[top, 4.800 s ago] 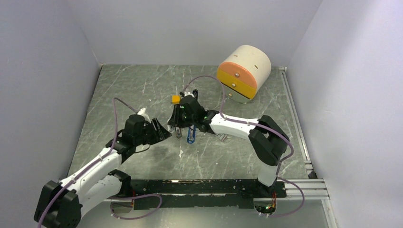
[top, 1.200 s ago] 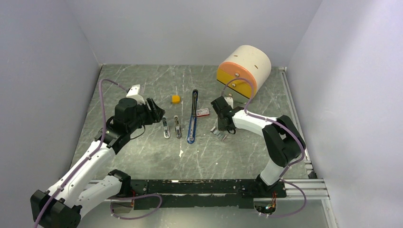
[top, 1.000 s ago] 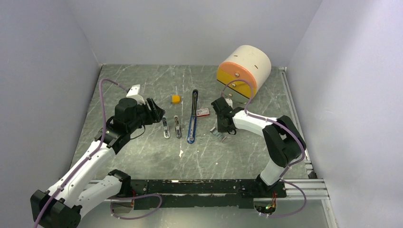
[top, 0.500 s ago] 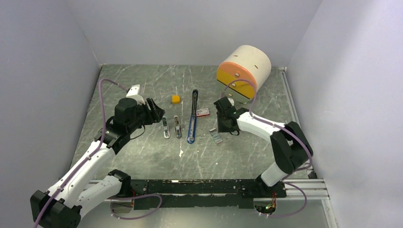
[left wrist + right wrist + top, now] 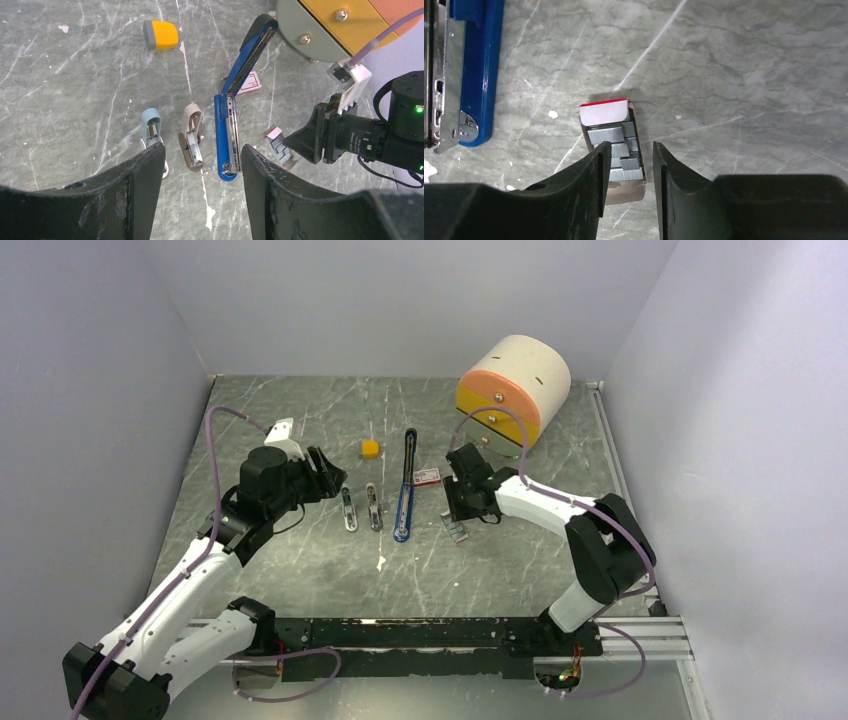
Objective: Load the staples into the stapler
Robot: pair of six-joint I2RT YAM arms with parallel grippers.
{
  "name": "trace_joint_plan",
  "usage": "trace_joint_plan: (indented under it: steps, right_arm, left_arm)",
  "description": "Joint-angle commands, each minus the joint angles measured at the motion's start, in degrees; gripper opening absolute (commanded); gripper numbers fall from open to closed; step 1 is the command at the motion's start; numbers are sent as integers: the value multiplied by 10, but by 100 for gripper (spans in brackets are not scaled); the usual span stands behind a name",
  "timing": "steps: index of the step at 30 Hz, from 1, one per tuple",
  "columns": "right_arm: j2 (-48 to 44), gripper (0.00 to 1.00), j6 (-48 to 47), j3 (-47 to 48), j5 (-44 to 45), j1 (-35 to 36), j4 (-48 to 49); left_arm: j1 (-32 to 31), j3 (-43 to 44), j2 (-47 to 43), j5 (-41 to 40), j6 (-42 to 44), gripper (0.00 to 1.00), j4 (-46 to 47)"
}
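Presently staples point(image 5: 616, 145) lie on the table point(image 5: 749, 75), just right of the open blue stapler point(image 5: 471, 75). Right gripper point(image 5: 628, 155) hovers above them, jaws narrowly parted, gripping nothing. Left gripper point(image 5: 202, 155) wide, holding nothing.

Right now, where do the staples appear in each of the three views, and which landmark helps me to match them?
Top external: the staples lie right of centre, just right of the blue stapler.
Left wrist: lower right, again right of the stapler.
Right wrist: centre, in a small open box; the stapler is at the upper left.
Shared landmark: the blue stapler.
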Motion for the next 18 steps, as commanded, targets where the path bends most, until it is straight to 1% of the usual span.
trace_joint_plan:
  steps: [1,3,6,13,18]
  right_arm:
    - [10,38,-21,21,-18,14,11]
    - [15,32,-19,24,-12,19,12]
    - [19,28,-19,27,0,27,12]
    - [36,29,-23,35,9,38,14]
    - [42,27,-20,33,27,40,19]
  left_arm:
    - [-2,1,-7,0,4,62,17]
    - [-2,-1,-7,1,2,62,19]
    - [-2,1,-3,1,3,62,16]
    - [-2,-1,-1,2,1,62,18]
    - [-2,-2,-5,-1,1,62,15]
